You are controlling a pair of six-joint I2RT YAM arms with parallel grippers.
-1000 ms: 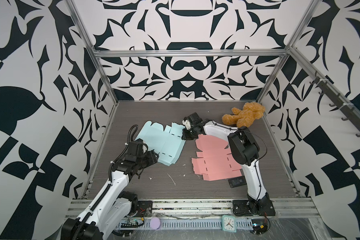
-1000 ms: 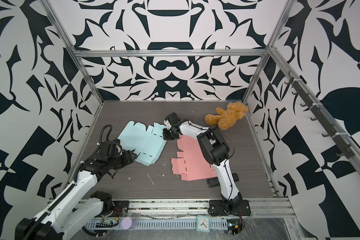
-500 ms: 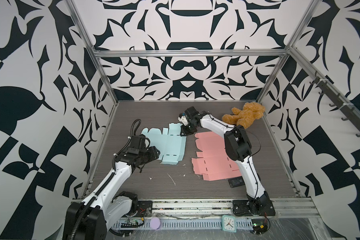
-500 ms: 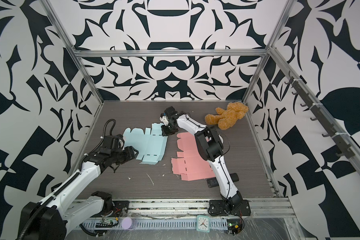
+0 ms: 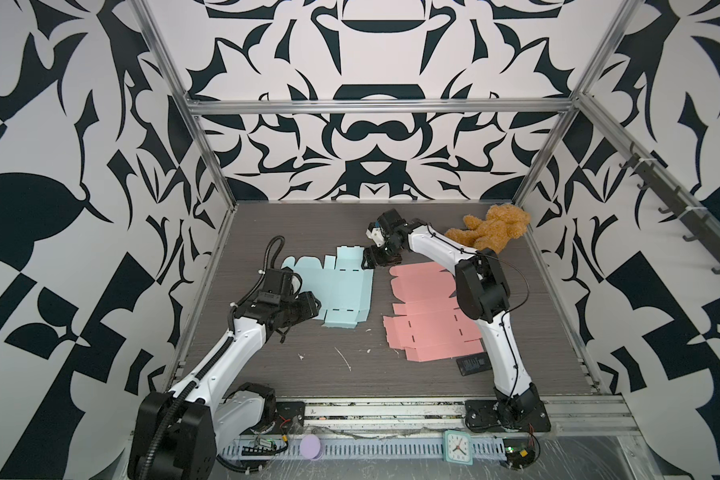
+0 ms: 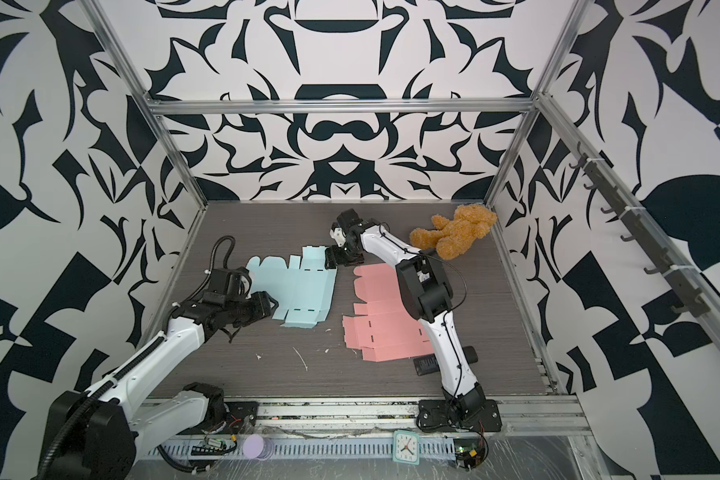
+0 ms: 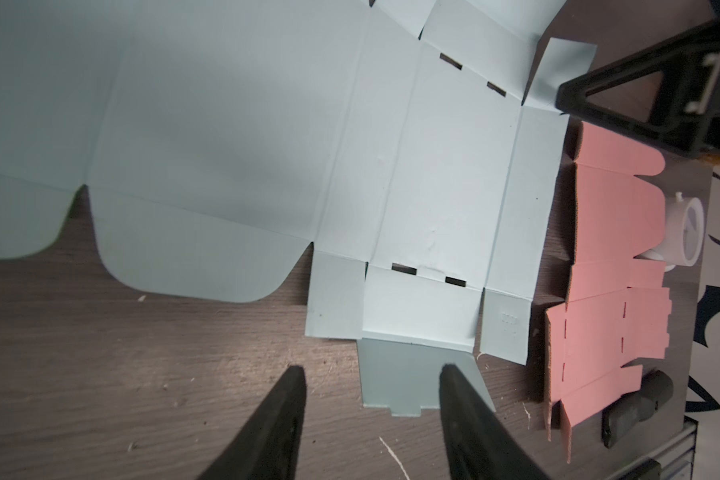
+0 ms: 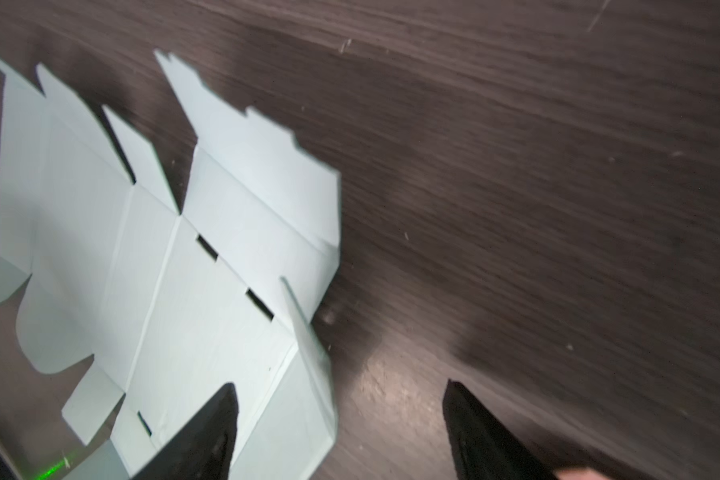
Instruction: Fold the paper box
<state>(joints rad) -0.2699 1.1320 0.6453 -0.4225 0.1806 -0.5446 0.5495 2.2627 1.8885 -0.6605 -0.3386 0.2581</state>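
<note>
A: Where does the trouble start, on the left?

B: With the left gripper (image 7: 371, 370). Its fingers are spread and pinch nothing. In the left wrist view one fingertip lies over the small end tab (image 7: 408, 386) of the pale blue die-cut cardboard box blank (image 5: 344, 289), the other over bare dark wood-grain table (image 5: 292, 232). If they close as they stand, they probably catch only the tab's edge, and the tab creases off its score line or slips out.

A: And the blank itself?

B: It lies nearly flat, left of centre on the table, unfolded apart from one small corner flap (image 8: 308, 332) that stands on edge. Nothing pins it, so any sideways push likely slides the whole sheet rather than bending a panel.

A: The right side?

B: The right gripper (image 8: 339, 386) hovers at the blank's far right corner, jaws wide apart, empty, one finger above the corner panel. A careless descent could flatten the raised flap or nudge the sheet toward the left arm.

A: Anything further right?

B: The flat pink cardboard blank (image 5: 425, 320) lies just beside the blue one, not touching it. A dragged blue sheet may ride onto it. The brown plush teddy bear (image 5: 493, 230) sits well apart, in the far right corner, out of harm's way.
</note>
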